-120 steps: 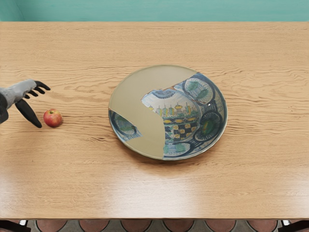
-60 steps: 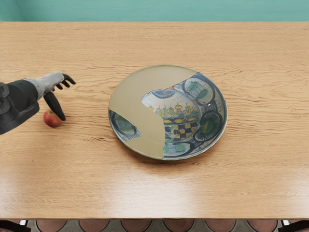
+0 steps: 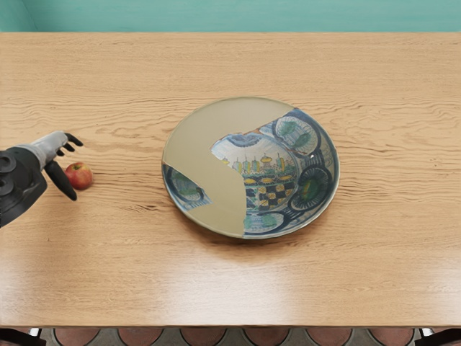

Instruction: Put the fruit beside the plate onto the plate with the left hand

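Note:
A small red apple (image 3: 79,175) lies on the wooden table, well to the left of a large patterned plate (image 3: 251,166). My left hand (image 3: 62,160) comes in from the left edge and sits right beside the apple on its left. Its fingers are spread and hold nothing: the thumb (image 3: 61,180) points down close to the apple's left side, and the other fingers (image 3: 70,142) reach above and behind it. The plate carries blue, green and yellow painted patterns, partly replaced by a plain tan section with jagged edges.
The wooden table (image 3: 230,274) stretches wide around the plate. A teal wall runs along the far edge. The table's front edge lies near the bottom of the picture.
My left hand swung right over the apple half a second ago, then pulled back left and lower. The apple sits where it was, now uncovered.

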Motion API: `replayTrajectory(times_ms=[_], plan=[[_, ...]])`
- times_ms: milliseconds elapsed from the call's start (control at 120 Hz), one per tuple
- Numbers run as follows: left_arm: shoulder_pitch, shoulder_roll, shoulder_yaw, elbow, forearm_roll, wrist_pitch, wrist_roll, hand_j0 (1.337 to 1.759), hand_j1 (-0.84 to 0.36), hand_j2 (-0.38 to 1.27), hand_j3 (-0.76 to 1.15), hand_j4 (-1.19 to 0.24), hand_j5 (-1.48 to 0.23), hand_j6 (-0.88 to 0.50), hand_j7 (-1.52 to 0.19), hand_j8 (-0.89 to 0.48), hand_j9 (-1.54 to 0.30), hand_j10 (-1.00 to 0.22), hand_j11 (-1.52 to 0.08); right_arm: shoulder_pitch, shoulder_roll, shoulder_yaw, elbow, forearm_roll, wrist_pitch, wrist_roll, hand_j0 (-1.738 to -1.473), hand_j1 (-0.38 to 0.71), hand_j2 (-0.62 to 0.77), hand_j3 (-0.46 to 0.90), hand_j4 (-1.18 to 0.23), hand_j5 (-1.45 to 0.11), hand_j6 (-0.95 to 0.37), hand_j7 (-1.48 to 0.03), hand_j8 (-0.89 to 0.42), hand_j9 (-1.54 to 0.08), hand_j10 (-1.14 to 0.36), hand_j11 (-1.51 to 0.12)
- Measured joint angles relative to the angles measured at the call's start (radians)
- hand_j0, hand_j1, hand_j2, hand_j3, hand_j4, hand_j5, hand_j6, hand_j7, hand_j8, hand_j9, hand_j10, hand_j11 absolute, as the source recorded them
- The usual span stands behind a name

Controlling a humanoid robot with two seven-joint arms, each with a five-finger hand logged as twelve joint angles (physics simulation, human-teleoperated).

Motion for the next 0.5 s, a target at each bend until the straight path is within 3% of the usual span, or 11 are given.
replayTrajectory(times_ms=[342, 500], plan=[[0.035, -0.091, 0.002, 0.072, -0.009, 0.049, 0.0, 1.658, 0.04, 0.05, 0.0, -0.26, -0.33, -0.26, -0.33, -0.26, -0.33, -0.26, -0.33, 0.0, 0.0, 0.0, 0.0, 0.0, 0.0, 0.0, -1.658, -0.31, -0.01, 0.0, -0.04, -0.05, -0.04, -0.05, -0.04, -0.05, -0.04, -0.05], [0.056, -0.115, 0.002, 0.111, -0.011, 0.053, 0.0, 1.658, -0.01, 0.06, 0.0, -0.31, -0.4, -0.31, -0.4, -0.31, -0.4, -0.31, -0.4, 0.0, 0.0, 0.0, 0.0, 0.0, 0.0, 0.0, -1.658, -0.31, -0.01, 0.0, -0.04, -0.05, -0.04, -0.05, -0.04, -0.05, -0.04, -0.05]])
